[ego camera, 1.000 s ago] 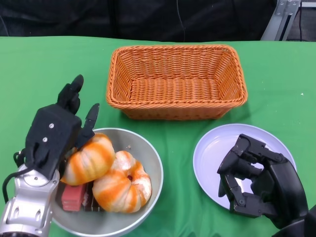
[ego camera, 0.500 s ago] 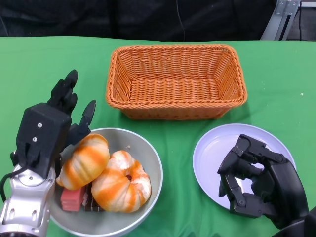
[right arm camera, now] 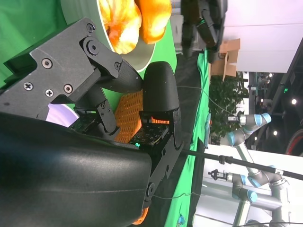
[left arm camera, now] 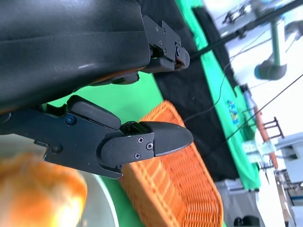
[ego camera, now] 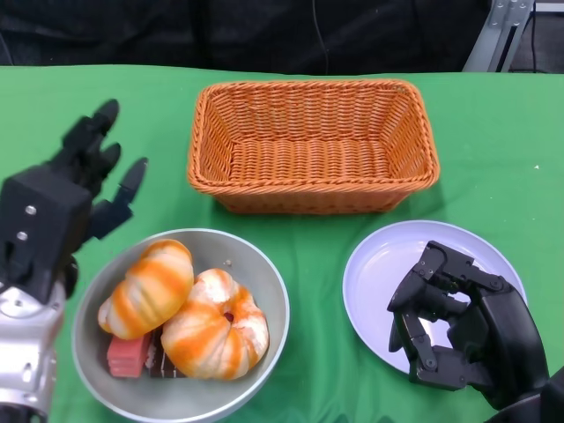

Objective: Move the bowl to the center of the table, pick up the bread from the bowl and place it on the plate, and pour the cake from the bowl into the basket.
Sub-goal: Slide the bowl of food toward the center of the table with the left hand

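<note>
Nearest the camera, the right hand [ego camera: 463, 330] rests low over the near part of the white plate [ego camera: 374, 269], its fingers curled inward with nothing in them; the plate beyond its fingertips is bare. Across from it, the left hand [ego camera: 57, 211] hangs above the green table [ego camera: 493, 150] with its fingers spread and released, holding nothing. Just beside those fingers, on their inner side, sits the grey bowl [ego camera: 264, 273], apart from the hand. In the bowl lie two orange-striped bread rolls [ego camera: 216, 322], leaning on each other, and under them at the near edge a pink and dark piece of cake [ego camera: 132, 352]. Beyond both hands' fingertips stands the wicker basket [ego camera: 313, 145], with nothing visible inside.

By my reading the bowl already sits close to the middle, left of the plate, so the first step looks roughly done. Neither bread has reached the plate, and the cake has not been poured; both steps remain
</note>
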